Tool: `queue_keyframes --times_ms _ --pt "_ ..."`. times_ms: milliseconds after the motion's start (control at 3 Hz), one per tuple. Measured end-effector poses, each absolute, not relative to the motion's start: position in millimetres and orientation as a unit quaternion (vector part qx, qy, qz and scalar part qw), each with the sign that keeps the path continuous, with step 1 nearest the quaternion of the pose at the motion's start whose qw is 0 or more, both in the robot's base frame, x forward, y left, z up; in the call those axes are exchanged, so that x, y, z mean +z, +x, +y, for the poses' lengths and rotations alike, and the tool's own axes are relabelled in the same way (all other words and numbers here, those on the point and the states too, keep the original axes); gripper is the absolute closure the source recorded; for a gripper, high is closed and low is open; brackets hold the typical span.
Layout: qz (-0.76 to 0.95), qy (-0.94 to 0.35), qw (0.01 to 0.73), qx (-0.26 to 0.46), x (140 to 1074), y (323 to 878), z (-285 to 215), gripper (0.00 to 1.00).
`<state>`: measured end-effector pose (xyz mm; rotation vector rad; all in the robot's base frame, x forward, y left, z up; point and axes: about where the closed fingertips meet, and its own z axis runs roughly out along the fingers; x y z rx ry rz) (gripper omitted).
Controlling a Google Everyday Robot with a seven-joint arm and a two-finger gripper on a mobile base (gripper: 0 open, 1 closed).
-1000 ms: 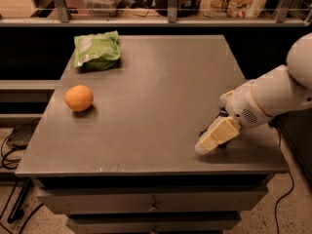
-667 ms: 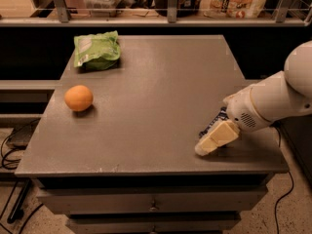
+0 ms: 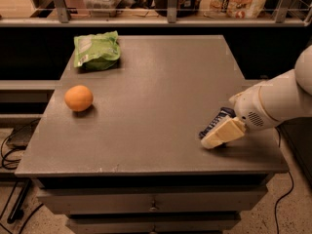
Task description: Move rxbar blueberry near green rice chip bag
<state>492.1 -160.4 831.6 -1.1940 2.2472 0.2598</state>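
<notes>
Near the front right corner of the table [image 3: 161,82], the gripper [image 3: 207,138] hangs low over the grey top, reaching in from beyond the table's right edge on a thick white arm [image 3: 278,99]. We see one cream finger [image 3: 222,133] plainly, angled down toward the table's front edge with its tip at or just above the surface. The rxbar blueberry [image 3: 218,120] lies along the far side of that finger, touching it: a dark navy wrapper with white print lines, tilted so that one end points toward the wrist and the other toward the table's middle. The second finger is hidden behind the bar, but the gripper is still wide open and only starting to close, not yet clamped on the bar. Whether the bar's lower end touches the table we cannot tell.

The green rice chip bag [image 3: 96,50] sits at the table's back left corner, puffy and crinkled, its pale label patch turned toward the left edge. It is well apart from the bar, almost the full diagonal of the table away. An orange [image 3: 78,98] rests near the table's left edge, in front of the bag and apart from it.

Behind the table's back edge runs a shelf [image 3: 165,21] holding packages. Below the tabletop we see drawer fronts [image 3: 153,201], and cables [image 3: 9,155] lie on the floor left of the table.
</notes>
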Motion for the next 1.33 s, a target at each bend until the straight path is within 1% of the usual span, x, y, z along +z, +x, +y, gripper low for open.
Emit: queue_keyframes --times_ms 667,1000,1333 --pt "0.843 -0.443 0.281 0.119 821.5 492.2 -163.0 0.61" --pt "0.843 -0.443 0.281 0.119 825.9 492.2 -163.0 0.86" --pt "0.843 -0.443 0.282 0.119 826.0 492.3 -162.9 1.0"
